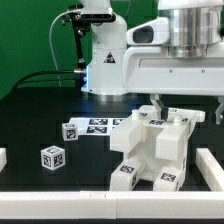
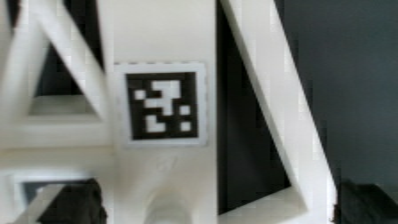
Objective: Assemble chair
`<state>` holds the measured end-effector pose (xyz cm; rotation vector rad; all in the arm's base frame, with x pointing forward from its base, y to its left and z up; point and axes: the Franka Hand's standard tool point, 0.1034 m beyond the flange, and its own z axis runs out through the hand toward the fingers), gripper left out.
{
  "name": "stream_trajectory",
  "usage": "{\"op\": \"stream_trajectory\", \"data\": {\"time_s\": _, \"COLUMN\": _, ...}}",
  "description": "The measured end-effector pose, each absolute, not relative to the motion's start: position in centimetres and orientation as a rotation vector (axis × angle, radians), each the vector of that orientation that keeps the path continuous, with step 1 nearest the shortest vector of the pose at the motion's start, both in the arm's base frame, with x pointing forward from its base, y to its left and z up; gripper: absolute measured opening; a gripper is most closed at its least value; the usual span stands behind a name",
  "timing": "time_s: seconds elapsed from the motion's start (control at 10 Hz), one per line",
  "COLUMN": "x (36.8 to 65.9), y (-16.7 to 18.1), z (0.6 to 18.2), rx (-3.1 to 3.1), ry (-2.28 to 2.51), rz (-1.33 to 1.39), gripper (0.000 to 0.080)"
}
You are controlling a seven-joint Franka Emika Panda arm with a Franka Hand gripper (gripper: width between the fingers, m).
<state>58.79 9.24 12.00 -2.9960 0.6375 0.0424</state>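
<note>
Black tabletop, green backdrop: chair sits partly built at lower right, and I see a loose tagged block lower left, not yet fitted. Gripper hangs over the chair; finger spread, I cannot tell.

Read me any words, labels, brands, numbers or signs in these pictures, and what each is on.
No readable words, brands or numbers anywhere.
On the chair pieces, the loose block and the marker board: black-and-white square tags, patterns only.
On the chair bar in the wrist view: one tag, no letters.
</note>
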Motion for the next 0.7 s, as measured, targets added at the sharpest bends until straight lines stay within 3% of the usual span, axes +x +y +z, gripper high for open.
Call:
{"op": "stream_trajectory", "data": {"time_s": 0.2, "x": 58.7, "y": 8.3, "z": 15.6, "rx": -2.992, "ry": 0.603, "rz": 0.074, "gripper": 0.0649}}
{"op": "stream_trajectory", "data": {"time_s": 0.7, "x": 58.6, "y": 8.2, "z": 15.3, "rx": -3.01, "ry": 0.581, "rz": 0.069, "gripper": 0.0649}}
